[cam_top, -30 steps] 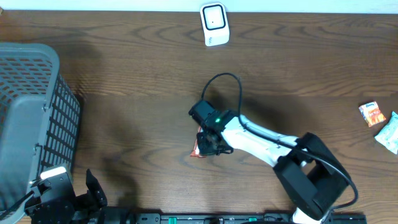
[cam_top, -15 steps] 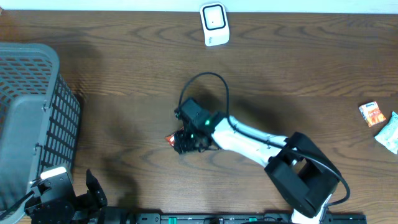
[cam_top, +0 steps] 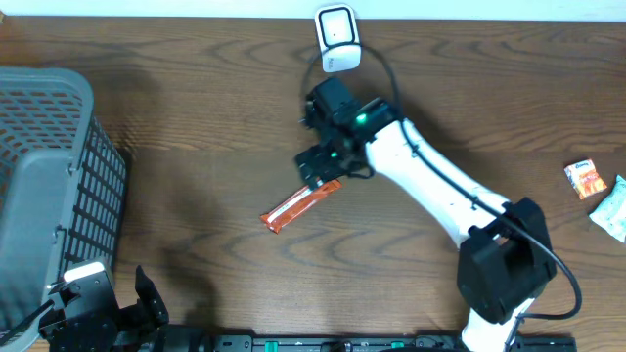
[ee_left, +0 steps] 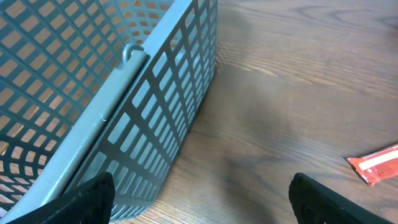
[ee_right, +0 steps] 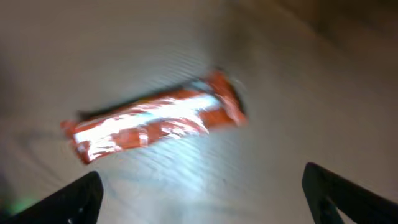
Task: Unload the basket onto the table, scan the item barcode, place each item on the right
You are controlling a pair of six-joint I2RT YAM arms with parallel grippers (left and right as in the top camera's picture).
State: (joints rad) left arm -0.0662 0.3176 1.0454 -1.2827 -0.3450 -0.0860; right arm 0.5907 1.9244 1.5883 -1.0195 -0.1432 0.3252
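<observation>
Your right pincer (cam_top: 319, 168) is spread wide and grips nothing, with the arm stretched across the wooden desk (cam_top: 196, 117). One flat, crinkly orange snack bar (cam_top: 301, 205) lies at its 7 o'clock. One white scanner (cam_top: 337, 39) is at 12. The left pincer (ee_left: 202, 188) is wide and empty, beside one grey mesh basket (ee_left: 124, 93). Two packets (cam_top: 585, 179) are at 3.

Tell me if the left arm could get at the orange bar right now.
Probably yes. Bare table lies between the open left gripper and the bar, and the basket stands off to the side. The right gripper hangs over the bar's far end, so the near end looks freer.
</observation>
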